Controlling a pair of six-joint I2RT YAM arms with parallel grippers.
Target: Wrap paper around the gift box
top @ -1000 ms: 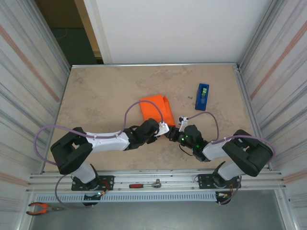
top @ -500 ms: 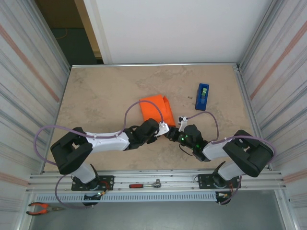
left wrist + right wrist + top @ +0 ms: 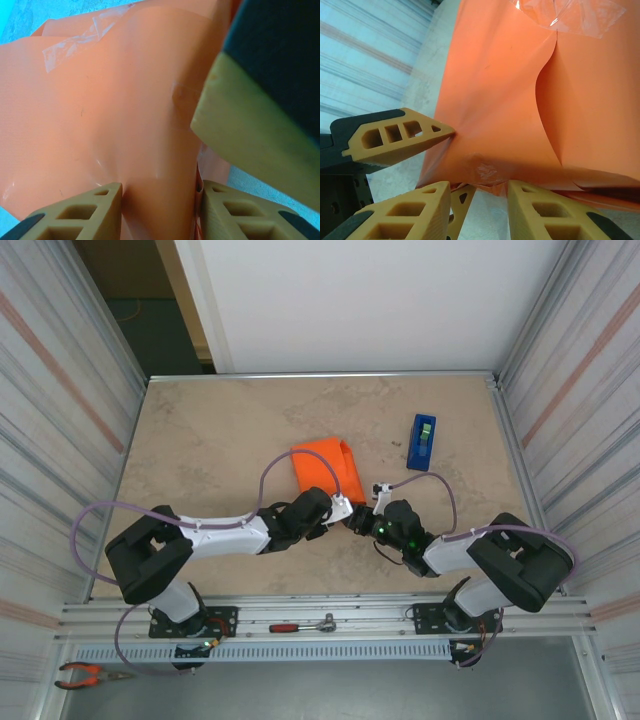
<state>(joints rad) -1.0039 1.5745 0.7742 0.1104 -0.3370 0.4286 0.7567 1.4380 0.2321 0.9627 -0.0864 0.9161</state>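
The orange paper (image 3: 320, 465) lies folded into a parcel at the table's middle, and the gift box is hidden inside it. My left gripper (image 3: 343, 508) is at the parcel's near right corner, shut on a fold of the paper (image 3: 115, 100) that fills the gap between its fingers (image 3: 95, 212). My right gripper (image 3: 362, 517) faces it from the right. In the right wrist view the right gripper (image 3: 477, 192) stands open just below the paper's (image 3: 510, 90) lower edge, with a left finger (image 3: 395, 135) pressing on that corner. Clear tape (image 3: 570, 15) holds a seam.
A blue tape dispenser (image 3: 422, 442) stands to the right of the parcel, near the right wall. A red-handled wrench (image 3: 305, 625) and pliers (image 3: 85, 673) lie on the rail in front of the arm bases. Metal walls close in both sides.
My right gripper's jaws have spread a little wider at the parcel's corner. The left gripper keeps its hold, and neither arm has visibly shifted.
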